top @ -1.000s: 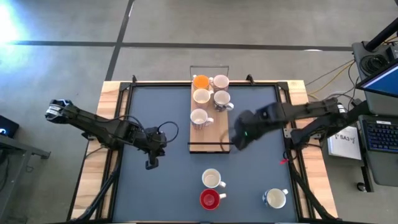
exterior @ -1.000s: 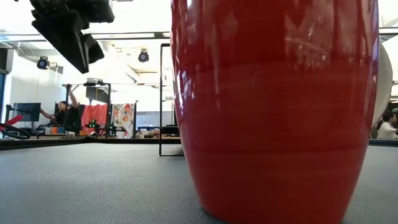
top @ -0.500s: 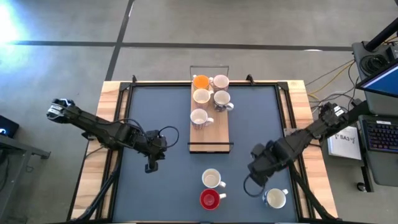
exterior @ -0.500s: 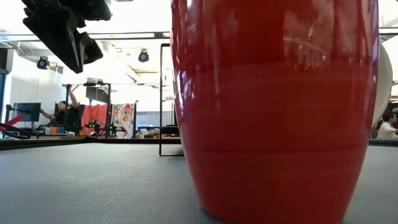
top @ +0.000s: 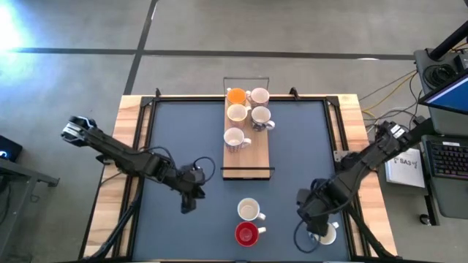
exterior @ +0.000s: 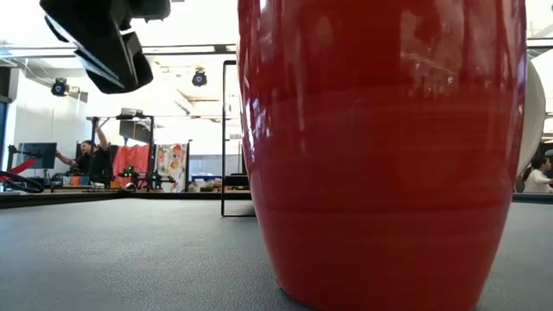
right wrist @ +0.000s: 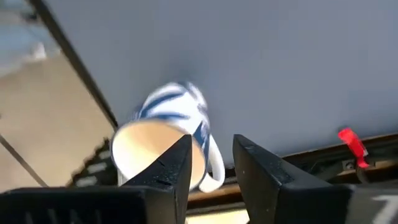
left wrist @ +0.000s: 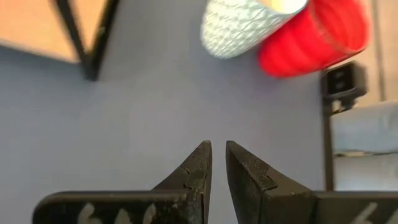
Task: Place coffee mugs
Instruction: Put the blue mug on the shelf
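Note:
Five mugs stand on the wooden board [top: 248, 157]: an orange mug [top: 235, 95] and several white ones. On the dark mat a white mug [top: 249, 210] and the red mug [top: 247, 234] stand side by side, both also ahead in the left wrist view as the white mug [left wrist: 249, 25] and the red mug [left wrist: 311, 37]. My left gripper [top: 189, 203] hovers left of them, shut [left wrist: 217, 149]. My right gripper [top: 313, 219] is open [right wrist: 212, 149] over a white-and-blue mug [right wrist: 165, 134], whose handle [right wrist: 216, 169] shows between the fingers. The red mug [exterior: 380, 155] fills the low view.
A black wire frame [top: 247, 172] edges the board's near end. Wooden strips [top: 131, 146] border the mat on both sides. A red clip [right wrist: 353, 144] sits by the right edge. Bare mat [top: 183, 131] lies left of the board. A person shows far behind [exterior: 91, 160].
My right gripper has swung from beside the board's near end toward the table's near right corner and now stands over the white-and-blue mug. My left gripper has moved toward the near edge and a little right, closer to the white and red mugs. No mug has moved.

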You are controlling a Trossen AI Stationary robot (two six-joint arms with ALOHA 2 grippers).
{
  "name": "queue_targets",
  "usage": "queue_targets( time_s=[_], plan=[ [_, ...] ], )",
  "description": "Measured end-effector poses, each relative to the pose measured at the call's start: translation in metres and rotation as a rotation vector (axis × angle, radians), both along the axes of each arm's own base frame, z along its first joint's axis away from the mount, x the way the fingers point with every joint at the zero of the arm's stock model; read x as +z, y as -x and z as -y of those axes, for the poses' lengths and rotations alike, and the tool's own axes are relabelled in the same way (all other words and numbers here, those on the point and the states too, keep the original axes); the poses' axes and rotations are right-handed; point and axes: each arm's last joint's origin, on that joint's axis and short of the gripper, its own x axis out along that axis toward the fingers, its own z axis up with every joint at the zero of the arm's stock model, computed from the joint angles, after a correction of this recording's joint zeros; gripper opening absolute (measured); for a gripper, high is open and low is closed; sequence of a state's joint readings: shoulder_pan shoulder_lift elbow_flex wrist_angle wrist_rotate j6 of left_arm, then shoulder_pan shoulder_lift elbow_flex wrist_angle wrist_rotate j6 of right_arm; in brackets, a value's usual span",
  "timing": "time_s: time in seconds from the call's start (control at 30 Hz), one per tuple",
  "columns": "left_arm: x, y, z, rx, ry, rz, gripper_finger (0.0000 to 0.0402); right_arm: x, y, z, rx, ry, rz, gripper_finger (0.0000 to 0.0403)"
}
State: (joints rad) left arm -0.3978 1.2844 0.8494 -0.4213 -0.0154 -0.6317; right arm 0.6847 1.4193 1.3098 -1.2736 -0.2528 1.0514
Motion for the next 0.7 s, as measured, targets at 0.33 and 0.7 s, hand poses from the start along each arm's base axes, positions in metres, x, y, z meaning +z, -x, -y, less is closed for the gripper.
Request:
queue_targets(
  time_s=[0.33, 0.7],
  plan=[
    [0.008, -0.021, 0.025, 0.008, 0.008, -0.002, 0.0029, -0.006, 0.021, -0.024, 0.185, 0.008, 0.046, 0.0089],
    [0.011, -0.033, 0.035, 0.005, -0.005, -0.017, 0.0029, -0.037, 0.03, -0.031, 0.226, 0.05, 0.09, 0.0082]
  ],
)
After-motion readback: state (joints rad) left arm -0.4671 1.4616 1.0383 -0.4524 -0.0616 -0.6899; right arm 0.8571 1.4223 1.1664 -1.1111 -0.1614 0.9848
